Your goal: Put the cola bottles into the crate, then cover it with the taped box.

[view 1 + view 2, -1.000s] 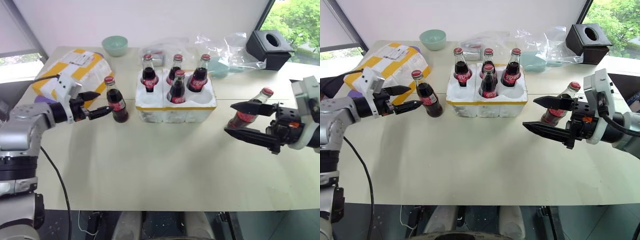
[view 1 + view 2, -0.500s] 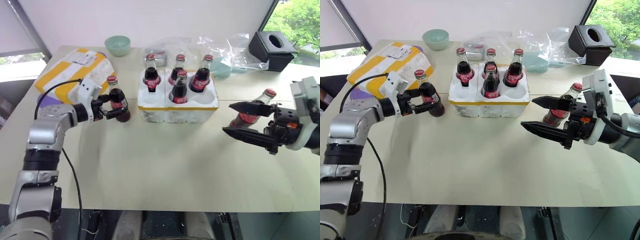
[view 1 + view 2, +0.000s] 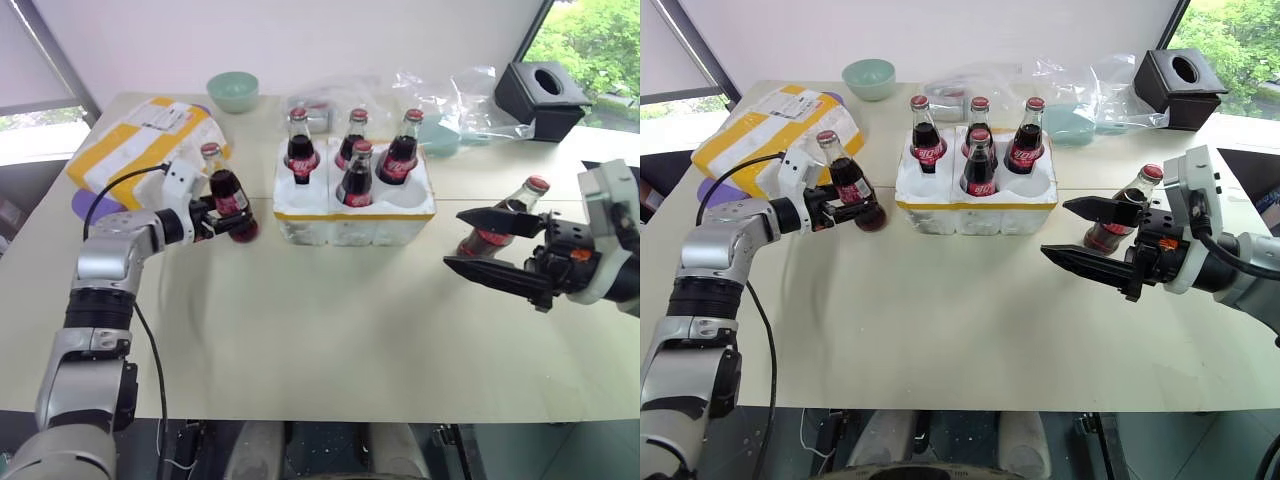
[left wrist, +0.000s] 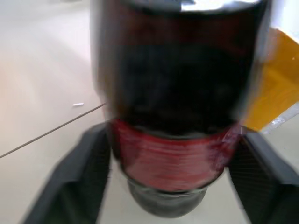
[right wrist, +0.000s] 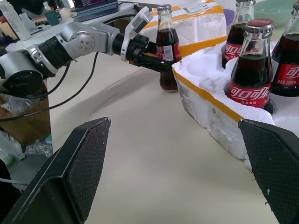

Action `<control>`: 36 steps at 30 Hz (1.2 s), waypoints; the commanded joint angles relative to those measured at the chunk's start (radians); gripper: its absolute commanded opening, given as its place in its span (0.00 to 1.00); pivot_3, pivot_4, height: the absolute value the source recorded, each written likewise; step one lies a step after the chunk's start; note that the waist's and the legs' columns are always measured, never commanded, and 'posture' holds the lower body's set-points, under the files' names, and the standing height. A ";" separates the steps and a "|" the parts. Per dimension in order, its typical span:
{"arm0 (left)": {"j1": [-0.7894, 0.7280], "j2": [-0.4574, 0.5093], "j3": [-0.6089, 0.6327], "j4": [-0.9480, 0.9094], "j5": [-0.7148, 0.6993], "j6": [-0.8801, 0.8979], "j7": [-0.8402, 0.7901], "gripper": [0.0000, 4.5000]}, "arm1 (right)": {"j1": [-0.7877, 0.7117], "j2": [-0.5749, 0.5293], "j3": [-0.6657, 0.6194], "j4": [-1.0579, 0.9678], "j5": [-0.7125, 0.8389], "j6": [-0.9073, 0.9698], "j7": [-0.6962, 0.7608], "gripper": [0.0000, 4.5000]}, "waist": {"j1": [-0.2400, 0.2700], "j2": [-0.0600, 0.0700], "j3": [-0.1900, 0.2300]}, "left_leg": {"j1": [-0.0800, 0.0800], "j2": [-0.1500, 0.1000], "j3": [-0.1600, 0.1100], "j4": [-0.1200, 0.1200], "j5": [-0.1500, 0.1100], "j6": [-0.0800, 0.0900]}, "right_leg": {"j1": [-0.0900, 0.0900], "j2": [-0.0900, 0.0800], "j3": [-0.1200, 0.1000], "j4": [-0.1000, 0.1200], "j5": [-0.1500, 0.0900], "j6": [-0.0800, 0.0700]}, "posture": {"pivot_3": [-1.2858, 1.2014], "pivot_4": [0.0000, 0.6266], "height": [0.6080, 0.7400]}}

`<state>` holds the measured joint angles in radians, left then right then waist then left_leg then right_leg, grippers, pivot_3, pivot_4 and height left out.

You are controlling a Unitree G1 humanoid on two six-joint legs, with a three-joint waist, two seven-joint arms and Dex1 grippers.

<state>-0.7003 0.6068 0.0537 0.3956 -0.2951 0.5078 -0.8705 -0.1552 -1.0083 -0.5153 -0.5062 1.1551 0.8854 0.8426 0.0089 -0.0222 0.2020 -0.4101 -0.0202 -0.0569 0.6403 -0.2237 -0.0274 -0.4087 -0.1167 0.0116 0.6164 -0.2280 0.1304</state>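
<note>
Right gripper [image 3: 500, 248]: matte black fingers spread wide, grasping nothing; a red-capped glass cola bottle [image 3: 500, 222] stands just behind.
Left gripper [image 3: 837, 206]: clasps a tilted dark glass bottle [image 3: 847, 181] beside the crate.
Low white styrofoam crate [image 3: 353, 215]: yellow-banded, four bottles in round wells.
Yellow-taped white styrofoam box [image 3: 140, 142]: far left.

Left gripper [image 3: 836, 207] seemingly clasps a tilted cola bottle [image 3: 847, 183] beside the crate [image 3: 975, 208]
</note>
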 commanded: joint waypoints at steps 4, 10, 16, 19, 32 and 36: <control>-0.013 0.025 0.025 -0.035 -0.011 0.015 -0.011 0.61 | -0.023 -0.007 -0.025 -0.012 0.009 -0.024 0.007 1.00 | 0.001 0.000 0.000 | 0.000 0.000 0.000 0.000 0.000 0.000 | 0.000 0.000 0.000 0.000 0.000 0.000 | 0.52 0.24 0.99; -0.031 0.077 0.047 -0.071 -0.040 0.062 -0.053 0.61 | -0.024 -0.004 -0.024 -0.015 0.005 -0.031 0.010 1.00 | -0.006 0.000 0.000 | 0.000 0.000 0.000 0.000 0.000 0.000 | 0.000 0.000 0.000 0.000 0.000 0.000 | 0.52 0.24 0.99; -0.074 0.206 0.075 -0.155 -0.109 0.152 -0.173 0.61 | -0.037 -0.009 -0.025 -0.023 0.009 -0.041 0.007 1.00 | -0.007 -0.001 0.001 | -0.001 0.000 0.000 0.000 0.000 0.000 | -0.001 0.000 0.000 0.000 0.000 0.000 | 0.52 0.24 0.99; -0.136 0.275 0.083 -0.172 -0.155 0.201 -0.246 0.61 | -0.044 -0.012 -0.028 -0.029 0.012 -0.042 0.003 1.00 | -0.003 -0.001 0.001 | -0.002 0.000 -0.001 0.000 0.000 0.000 | -0.002 0.000 0.000 -0.001 0.000 0.000 | 0.52 0.24 0.99; -0.473 0.251 -0.007 -0.035 -0.201 0.248 -0.434 0.61 | -0.056 0.003 -0.032 -0.050 0.024 -0.043 -0.035 1.00 | 0.001 -0.002 0.001 | -0.004 0.000 -0.001 0.000 0.000 0.000 | -0.002 0.000 -0.001 -0.001 0.000 0.000 | 0.52 0.24 0.99; -0.506 0.188 -0.038 0.004 -0.185 0.213 -0.458 0.61 | -0.056 -0.002 -0.040 -0.051 0.027 -0.039 -0.053 1.00 | 0.000 -0.002 0.001 | -0.004 0.000 -0.001 0.000 0.000 0.000 | -0.002 0.000 -0.001 -0.001 0.000 0.000 | 0.52 0.24 0.99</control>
<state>-1.1527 0.7929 -0.0015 0.3998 -0.4777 0.7545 -1.3167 -0.1990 -1.0041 -0.5179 -0.5315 1.1618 0.8654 0.7971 0.0093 -0.0242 0.2034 -0.4138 -0.0202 -0.0577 0.6407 -0.2238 -0.0272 -0.4107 -0.1164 0.0104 0.6152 -0.2282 0.1304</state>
